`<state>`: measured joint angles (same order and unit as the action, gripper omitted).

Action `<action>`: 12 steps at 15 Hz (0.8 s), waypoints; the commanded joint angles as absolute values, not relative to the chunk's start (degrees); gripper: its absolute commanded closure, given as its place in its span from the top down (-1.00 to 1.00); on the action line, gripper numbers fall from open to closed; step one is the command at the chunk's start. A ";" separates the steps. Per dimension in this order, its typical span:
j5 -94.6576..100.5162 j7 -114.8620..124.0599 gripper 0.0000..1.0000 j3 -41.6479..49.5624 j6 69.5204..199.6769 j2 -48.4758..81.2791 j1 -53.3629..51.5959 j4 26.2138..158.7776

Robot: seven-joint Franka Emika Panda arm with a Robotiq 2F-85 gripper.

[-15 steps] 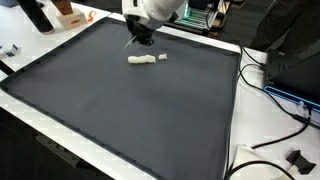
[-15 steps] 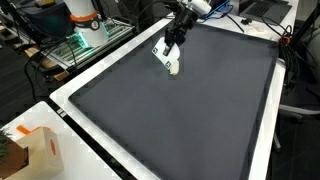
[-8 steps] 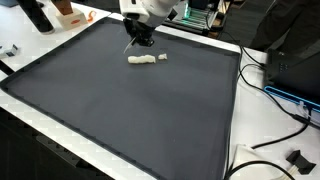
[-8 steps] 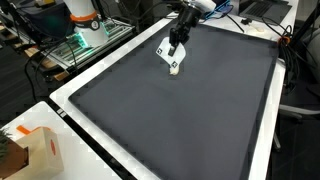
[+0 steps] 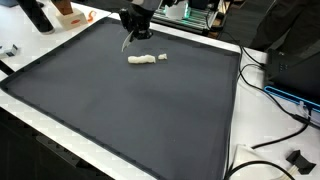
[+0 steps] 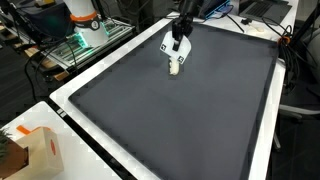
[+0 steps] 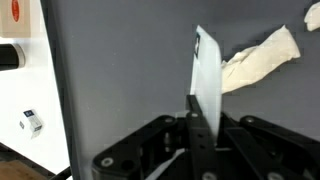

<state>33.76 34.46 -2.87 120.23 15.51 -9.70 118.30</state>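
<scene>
My gripper (image 7: 205, 106) is shut on a thin white card (image 7: 207, 72) that stands edge-on between the fingers. In both exterior views the gripper (image 5: 134, 32) (image 6: 179, 33) hangs over the far part of the black mat (image 5: 120, 110) (image 6: 190, 120), and the card (image 6: 171, 46) shows dark marks on its face. Just beyond the card, a crumpled white lump (image 7: 258, 58) (image 5: 141, 59) (image 6: 176, 68) lies on the mat. A smaller white piece (image 5: 162, 57) (image 7: 313, 15) rests beside it. The card does not touch the lump.
A white table border (image 5: 30, 115) surrounds the mat. A cardboard box (image 6: 36, 150) sits at one corner. Cables (image 5: 272, 100) and a black part (image 5: 298, 158) lie off the mat. A black bottle (image 5: 38, 15) stands beside the box, and a small white tag (image 7: 31, 122) lies on the border.
The gripper has lifted and shifted a little toward the mat's far edge, carrying the card up and away from the white lump. The lump and small piece have not moved.
</scene>
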 commanded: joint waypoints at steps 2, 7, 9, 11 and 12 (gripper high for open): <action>28.31 29.26 -0.98 -2.85 125.95 9.16 -8.23 123.03; 21.52 22.12 -0.98 -3.17 131.04 3.82 -6.99 126.48; 17.87 18.17 -0.98 -3.37 133.26 1.90 -6.47 128.00; 14.37 14.25 -0.98 -3.44 135.09 0.53 -6.14 129.29; 12.84 12.62 -0.98 -3.41 136.01 -0.13 -6.00 129.93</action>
<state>17.75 18.03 -2.90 132.53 3.46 -7.22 125.78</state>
